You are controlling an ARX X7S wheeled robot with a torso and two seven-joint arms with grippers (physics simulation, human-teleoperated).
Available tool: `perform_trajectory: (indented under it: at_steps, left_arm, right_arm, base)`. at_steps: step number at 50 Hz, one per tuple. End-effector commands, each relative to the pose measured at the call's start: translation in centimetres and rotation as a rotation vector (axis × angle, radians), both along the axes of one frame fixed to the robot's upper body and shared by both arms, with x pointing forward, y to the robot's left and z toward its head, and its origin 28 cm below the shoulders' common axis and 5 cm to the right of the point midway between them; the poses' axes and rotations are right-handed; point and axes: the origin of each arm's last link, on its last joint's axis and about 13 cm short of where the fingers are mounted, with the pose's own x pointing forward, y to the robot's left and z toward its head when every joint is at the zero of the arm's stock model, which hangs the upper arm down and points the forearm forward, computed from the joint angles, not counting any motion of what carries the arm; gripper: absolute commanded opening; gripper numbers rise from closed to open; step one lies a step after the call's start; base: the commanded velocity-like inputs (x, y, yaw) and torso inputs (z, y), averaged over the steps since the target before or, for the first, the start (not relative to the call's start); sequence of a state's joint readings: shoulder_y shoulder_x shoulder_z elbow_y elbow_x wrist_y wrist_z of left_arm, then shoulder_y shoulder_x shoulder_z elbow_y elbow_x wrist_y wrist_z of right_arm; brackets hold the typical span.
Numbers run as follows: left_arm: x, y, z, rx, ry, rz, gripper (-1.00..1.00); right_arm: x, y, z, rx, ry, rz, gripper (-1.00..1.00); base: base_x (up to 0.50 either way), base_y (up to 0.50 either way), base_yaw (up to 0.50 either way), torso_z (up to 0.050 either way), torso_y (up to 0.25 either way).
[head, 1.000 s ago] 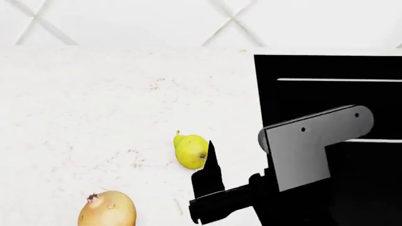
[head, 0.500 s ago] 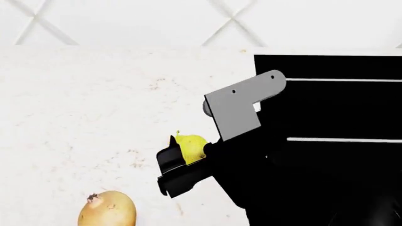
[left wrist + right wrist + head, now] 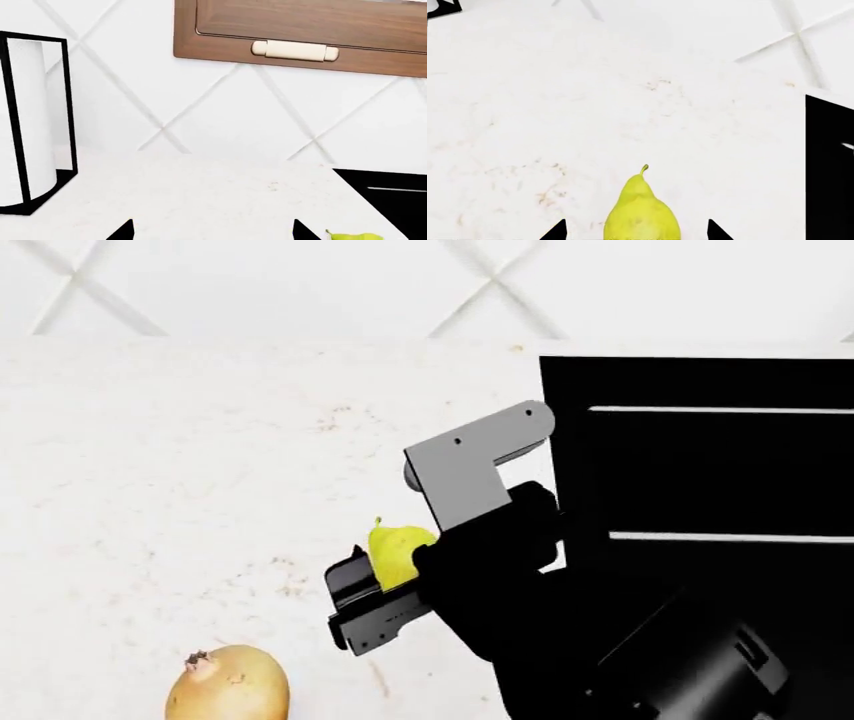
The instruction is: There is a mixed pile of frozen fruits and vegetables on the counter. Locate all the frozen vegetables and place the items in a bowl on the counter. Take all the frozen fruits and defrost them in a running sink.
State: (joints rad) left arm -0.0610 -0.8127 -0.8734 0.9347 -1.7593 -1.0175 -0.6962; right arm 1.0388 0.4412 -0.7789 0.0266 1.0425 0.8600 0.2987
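Observation:
A yellow pear (image 3: 396, 543), one of the frozen fruits, lies on the white counter (image 3: 200, 460) just left of the black sink (image 3: 707, 450). My right gripper (image 3: 636, 232) is open, and the pear (image 3: 640, 215) sits between its two fingertips with gaps on both sides. In the head view one black finger (image 3: 350, 580) shows left of the pear and the arm hides the other. My left gripper (image 3: 212, 231) is open over bare counter with nothing between its tips. The pear (image 3: 355, 236) lies off to its side. The frozen vegetables and the bowl are out of view.
A rounded golden-tan item with a brown tip (image 3: 228, 686) lies near the counter's front edge. A paper towel roll in a black holder (image 3: 30, 125) stands by the diamond-tiled wall. A wooden cabinet door (image 3: 300, 30) hangs above. The sink's corner (image 3: 393, 185) shows too.
My right arm swung left from over the sink's edge to the pear. Its open fingers now straddle the pear. The pear and the golden-tan item have not moved.

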Motion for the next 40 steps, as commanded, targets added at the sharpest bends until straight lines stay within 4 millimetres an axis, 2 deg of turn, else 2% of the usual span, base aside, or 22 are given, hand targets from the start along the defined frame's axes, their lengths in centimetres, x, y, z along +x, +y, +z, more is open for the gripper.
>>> perform_trajectory:
  at_steps: [1, 2, 5, 6, 8, 11, 17, 25, 40]
  left_arm:
    - [-4.2, 2.9, 0.4, 0.019, -0.027, -0.013, 1.0]
    - [-3.1, 1.8, 0.3, 0.023, -0.023, -0.014, 1.0]
    - [-3.1, 1.6, 0.2, 0.023, -0.023, -0.016, 1.0]
    - [-2.1, 0.6, 0.2, 0.025, -0.023, -0.015, 1.0]
    - [-1.7, 0.2, 0.1, 0.026, -0.022, -0.016, 1.0]
    - [1.9, -2.2, 0.2, 0.028, -0.028, -0.007, 1.0]
    - [4.7, -4.1, -0.2, 0.027, -0.019, -0.014, 1.0]
    - [4.8, -4.1, -0.3, 0.024, -0.021, -0.016, 1.0]
    - [3.2, -2.9, -0.2, 0.022, -0.024, -0.018, 1.0]
  right_arm:
    - [1.3, 0.4, -1.4, 0.005, 0.032, 0.013, 1.0]
    - [1.5, 0.3, -1.6, 0.002, 0.036, 0.007, 1.0]
    - [1.7, 0.3, -1.7, 0.008, 0.046, 0.003, 1.0]
    - [1.8, 0.3, -1.8, 0.007, 0.049, 0.004, 1.0]
    - [2.0, 0.4, -1.9, 0.007, 0.052, 0.003, 1.0]
    - [2.3, 0.5, -2.1, 0.005, 0.059, 0.007, 1.0]
    - [2.6, 0.7, -2.7, -0.002, 0.084, 0.022, 1.0]
    - [2.9, 0.9, -3.2, -0.019, 0.095, 0.024, 1.0]
    - [3.1, 1.0, -3.4, -0.018, 0.095, 0.022, 1.0]
  base:
    - [0.0, 0.0, 0.0, 0.0, 0.0]
    - [0.0, 0.0, 0.0, 0.0, 0.0]
    - [0.0, 0.0, 0.0, 0.0, 0.0]
    - [0.0, 0.0, 0.0, 0.0, 0.0]
    - [0.0, 0.0, 0.0, 0.0, 0.0]
    - [0.0, 0.0, 0.0, 0.0, 0.0]
    - [0.0, 0.0, 0.0, 0.0, 0.0]
    - [0.0, 0.0, 0.0, 0.0, 0.0]
    - [0.0, 0.0, 0.0, 0.0, 0.0]
